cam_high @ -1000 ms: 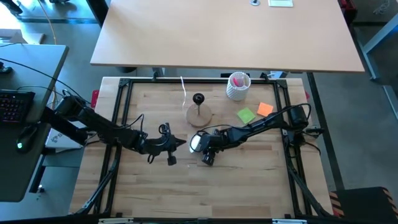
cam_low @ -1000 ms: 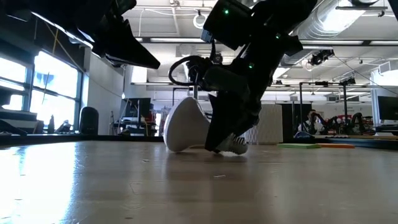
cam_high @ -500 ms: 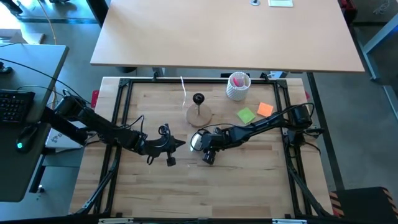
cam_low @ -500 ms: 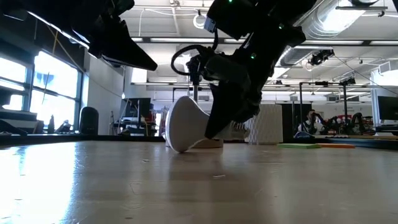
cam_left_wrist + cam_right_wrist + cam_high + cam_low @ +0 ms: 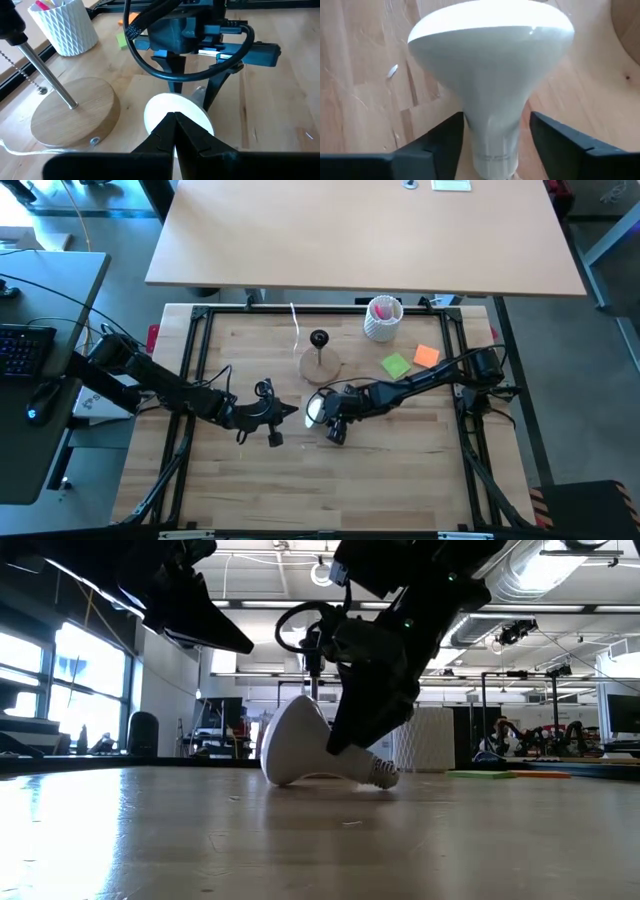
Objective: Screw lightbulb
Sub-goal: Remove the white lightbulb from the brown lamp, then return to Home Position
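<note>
the lightbulb (image 5: 300, 745) lies on its side on the wooden bench (image 5: 400, 470), near the middle, just in front of the round wooden stand (image 5: 320, 364). it is white, with a broad rounded globe that narrows to a slim neck and ends in a silvery threaded base (image 5: 381, 773). in the low view the globe faces left and touches the bench, and the threaded base points right and sits just at the surface. the right wrist view shows the globe (image 5: 490, 45) smooth and unmarked, with faint grey print low on the neck.

the right gripper (image 5: 335, 420) is down at the bulb, its jaws set either side of the neck. in the right wrist view the two dark fingers (image 5: 442, 142) flank the neck with a thin gap showing on each side, so the jaws are spread and not pinching it.

the left gripper (image 5: 275, 420) hovers just left of the bulb, above the bench. in the left wrist view its fingertips (image 5: 172, 125) meet at a point in front of the globe, jaws pressed together and holding nothing.

behind the stand stands a white patterned cup (image 5: 382, 319) with pink contents. a green note (image 5: 396, 366) and an orange note (image 5: 426, 356) lie to the right of the stand.
</note>
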